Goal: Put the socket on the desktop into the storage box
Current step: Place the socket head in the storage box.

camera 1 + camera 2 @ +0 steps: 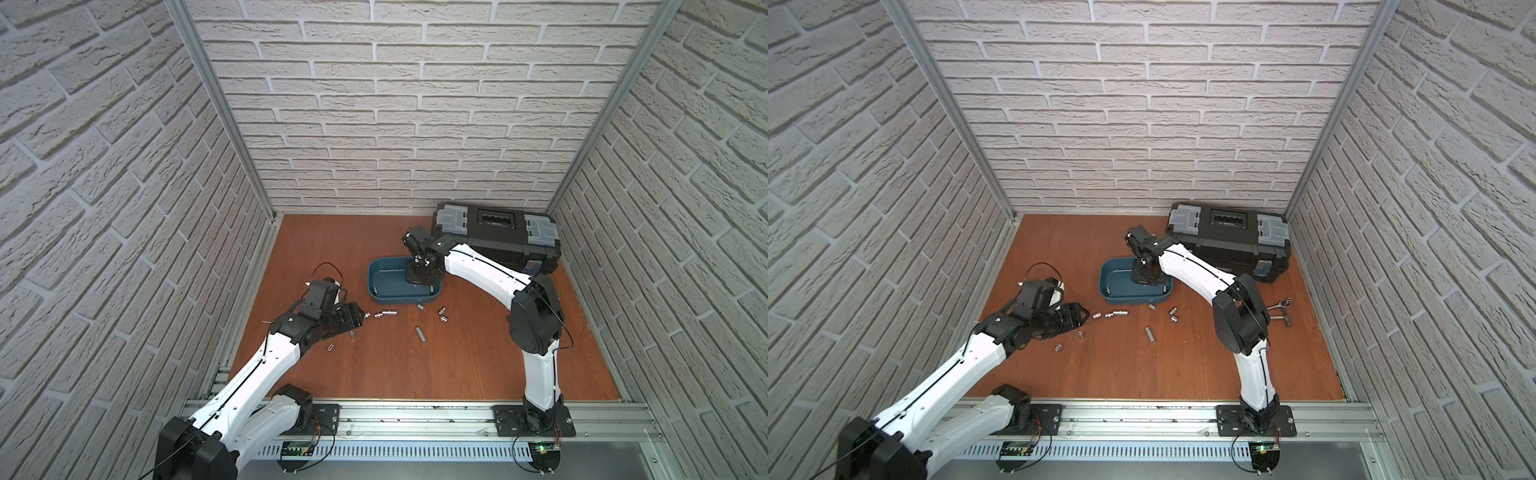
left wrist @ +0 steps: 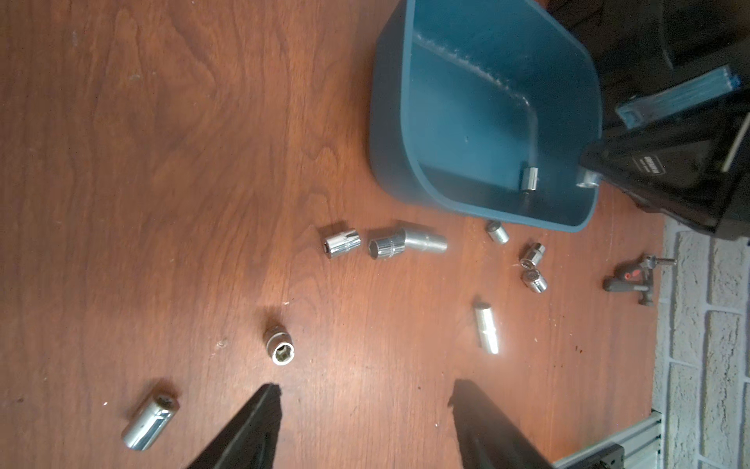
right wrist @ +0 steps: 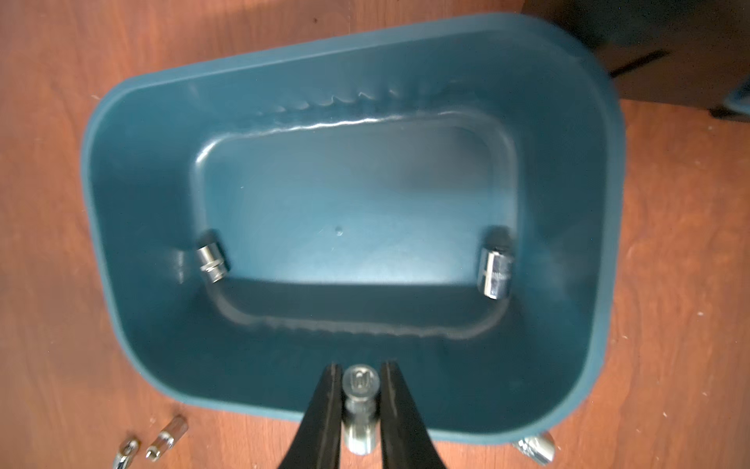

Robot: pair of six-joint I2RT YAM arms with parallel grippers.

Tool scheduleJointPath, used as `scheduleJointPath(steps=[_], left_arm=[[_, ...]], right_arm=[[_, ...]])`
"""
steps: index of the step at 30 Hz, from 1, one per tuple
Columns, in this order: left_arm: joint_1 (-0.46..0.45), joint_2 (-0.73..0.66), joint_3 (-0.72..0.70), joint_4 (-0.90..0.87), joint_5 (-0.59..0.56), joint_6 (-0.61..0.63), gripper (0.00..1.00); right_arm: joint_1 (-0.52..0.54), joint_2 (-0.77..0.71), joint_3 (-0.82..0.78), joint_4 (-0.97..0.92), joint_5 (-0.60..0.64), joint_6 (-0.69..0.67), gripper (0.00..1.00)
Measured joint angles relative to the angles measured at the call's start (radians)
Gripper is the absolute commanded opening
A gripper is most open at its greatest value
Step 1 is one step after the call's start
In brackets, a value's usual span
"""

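**Socket held over the box**

Your right gripper [image 3: 361, 367] is clamped on a socket [image 3: 361, 383] above the box [image 3: 134, 227] — two more sockets [image 3: 211, 262] lie inside. Your left gripper [image 2: 365, 385] (jaws apart, empty) hovers over loose sockets [image 2: 343, 243] on the desktop [image 2: 162, 162].

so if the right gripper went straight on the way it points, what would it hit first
The storage box. The right gripper, jaws shut on a socket, points down into it and would likely meet the inner wall or floor first, though depth is unclear.
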Motion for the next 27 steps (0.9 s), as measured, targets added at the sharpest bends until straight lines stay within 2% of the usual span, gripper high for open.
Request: scheduleJointPath(steps=[15,27], left_arm=[[0.051,0.0,-0.046,0.006,0.01,-0.014,0.73],[0.07,0.0,-0.052,-0.024,-0.022,-0.042,0.73]], right_arm=[[-0.04,0.167,0.093,-0.022,-0.006,0.0,0.17],[-0.052,0.235,0.13,-0.032,-0.009,0.003,0.22]])
